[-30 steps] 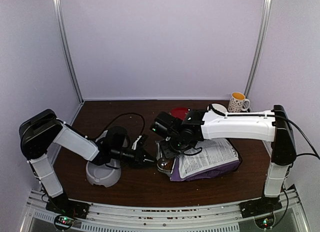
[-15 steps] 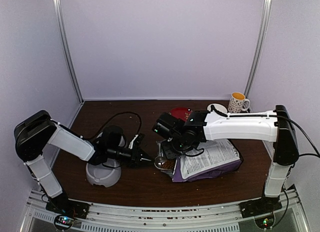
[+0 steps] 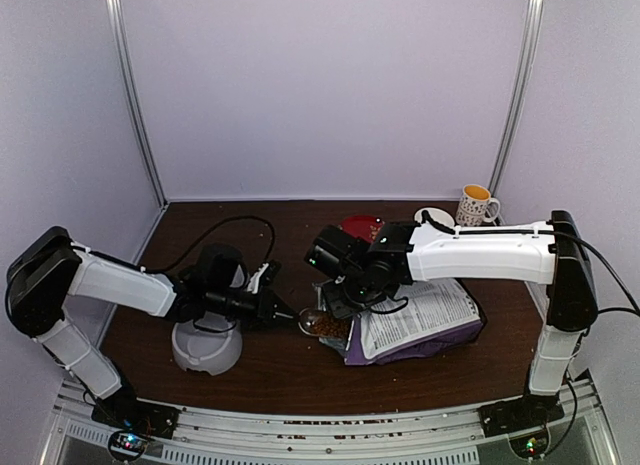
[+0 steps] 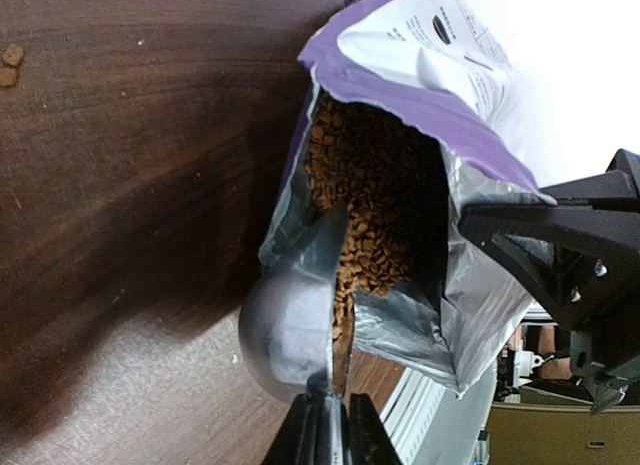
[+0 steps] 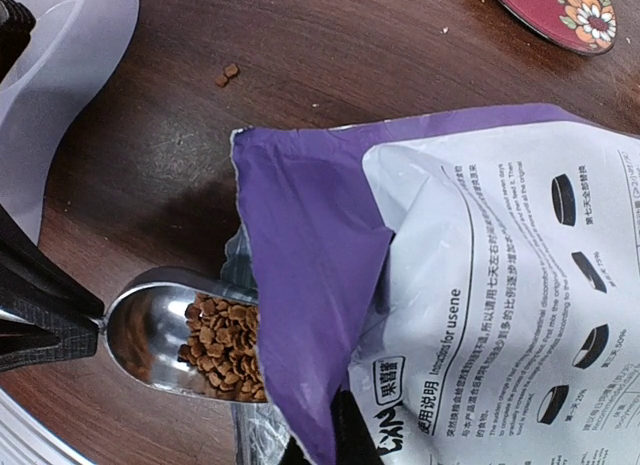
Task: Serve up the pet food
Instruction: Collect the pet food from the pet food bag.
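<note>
While the desk (image 3: 285, 370) lay open between purple bag (image 3: 425, 320) and pale bowl (image 3: 205, 350), any tilt could scatter food there. Right fingers (image 4: 560, 220) were closed on the bag's lip; left fingers (image 4: 300, 440) pinched the scoop (image 5: 150, 330), pet food (image 5: 225, 350) heaped inside, at the bag's mouth.

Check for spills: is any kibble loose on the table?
Yes: two stray pellets lie on the bare table between the bowl and the purple bag. The scoop load looks contained.
</note>
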